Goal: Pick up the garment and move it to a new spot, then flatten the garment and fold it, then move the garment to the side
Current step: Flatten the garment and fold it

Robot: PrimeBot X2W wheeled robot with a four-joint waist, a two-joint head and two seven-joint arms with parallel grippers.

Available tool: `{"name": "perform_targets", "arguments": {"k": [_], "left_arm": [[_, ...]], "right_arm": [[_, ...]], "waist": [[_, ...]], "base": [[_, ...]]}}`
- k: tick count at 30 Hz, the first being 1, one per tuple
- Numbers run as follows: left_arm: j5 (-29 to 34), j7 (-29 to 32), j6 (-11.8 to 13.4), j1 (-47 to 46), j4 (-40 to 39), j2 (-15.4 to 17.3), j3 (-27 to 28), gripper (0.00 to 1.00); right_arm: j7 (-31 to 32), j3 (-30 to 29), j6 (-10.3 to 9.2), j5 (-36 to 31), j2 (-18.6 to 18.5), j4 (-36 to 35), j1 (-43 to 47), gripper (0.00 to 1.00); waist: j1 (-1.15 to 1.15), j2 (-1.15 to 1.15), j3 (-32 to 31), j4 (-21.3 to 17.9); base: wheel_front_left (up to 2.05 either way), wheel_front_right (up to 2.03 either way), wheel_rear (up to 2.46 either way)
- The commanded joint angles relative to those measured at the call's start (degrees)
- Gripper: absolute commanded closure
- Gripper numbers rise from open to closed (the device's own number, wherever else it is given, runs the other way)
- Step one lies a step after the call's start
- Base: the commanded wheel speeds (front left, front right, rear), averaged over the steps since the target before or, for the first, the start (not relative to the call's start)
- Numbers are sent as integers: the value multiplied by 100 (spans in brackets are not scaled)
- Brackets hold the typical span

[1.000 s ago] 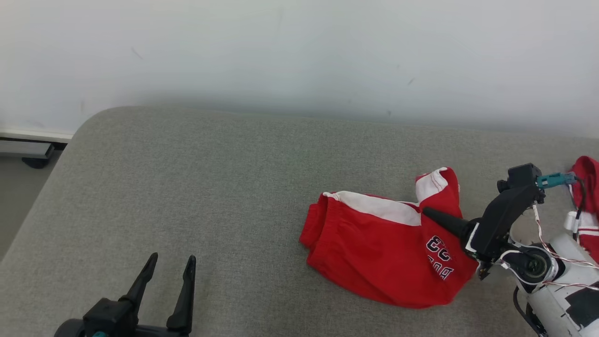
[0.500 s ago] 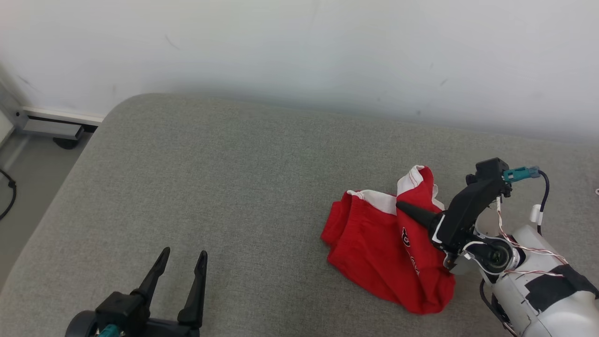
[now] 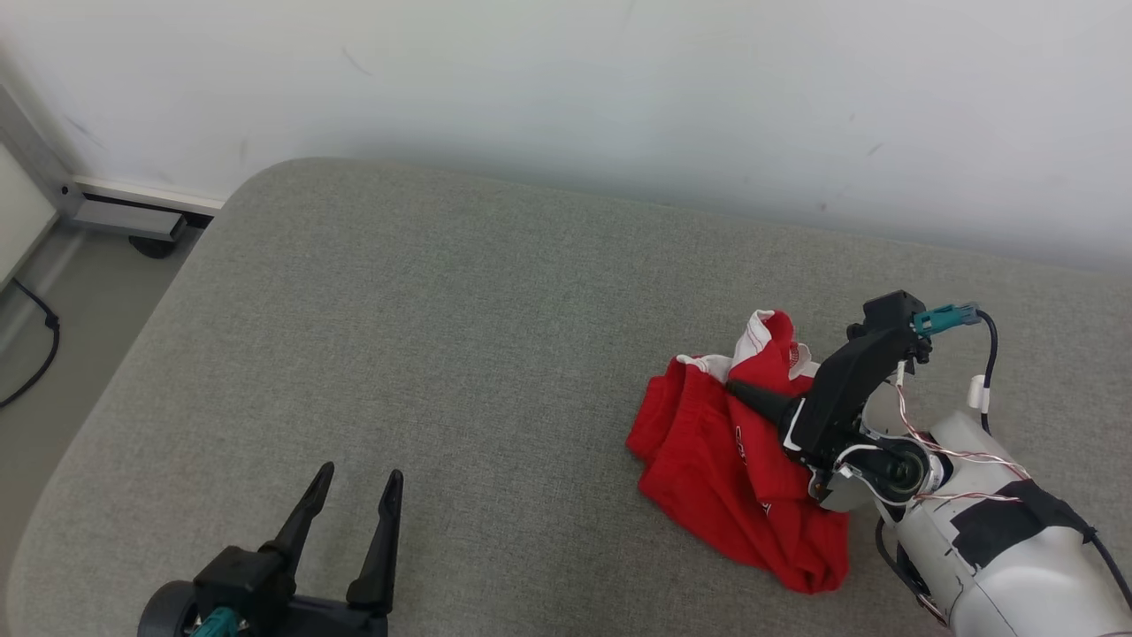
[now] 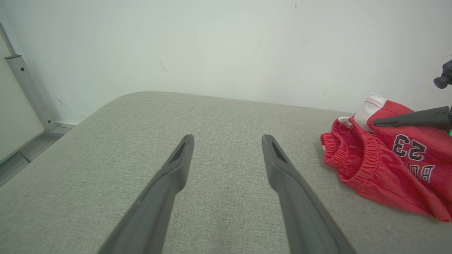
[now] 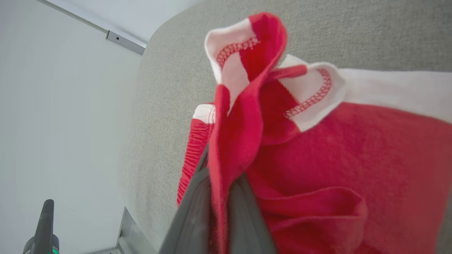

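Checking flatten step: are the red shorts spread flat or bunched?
Bunched: the red shorts lie crumpled, one fold pinched up by the right end effector.

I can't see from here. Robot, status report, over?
Right gripper shut on red shorts, fold raised above grey cushion. Left gripper open, apart from shorts. Nothing in the way.

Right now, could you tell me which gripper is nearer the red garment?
Right. The right gripper has its jaws shut on the red garment; the left gripper stands apart to its left, jaws open over the cushion.
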Motion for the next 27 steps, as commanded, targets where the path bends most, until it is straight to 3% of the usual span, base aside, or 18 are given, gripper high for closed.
{"name": "perform_targets", "arguments": {"k": [1, 2, 3, 17, 27], "left_arm": [[-15, -41, 9, -83, 30, 13, 7, 0], [-22, -45, 14, -92, 44, 14, 8, 0], [-25, -51, 20, -98, 59, 17, 11, 0], [-58, -70, 44, -92, 79, 143, 9, 0], [-17, 1, 145, 49, -146, 275, 13, 0]], "right_arm": [[12, 41, -3, -90, -14, 9, -90, 64], [-6, 52, -3, -101, -25, -10, -91, 10], [-12, 51, -3, -95, -33, -33, -89, 0], [-450, -42, -3, 9, -693, -1280, 588, 0], [-1012, -167, -3, -429, -1339, -1919, 1528, 0]], "waist": [[0, 0, 11, 4], [0, 0, 10, 2], [0, 0, 5, -5], [0, 0, -111, -180], [0, 0, -174, -290]], "base": [[0, 0, 0], [0, 0, 0], [0, 0, 0], [0, 0, 0], [0, 0, 0]]}}
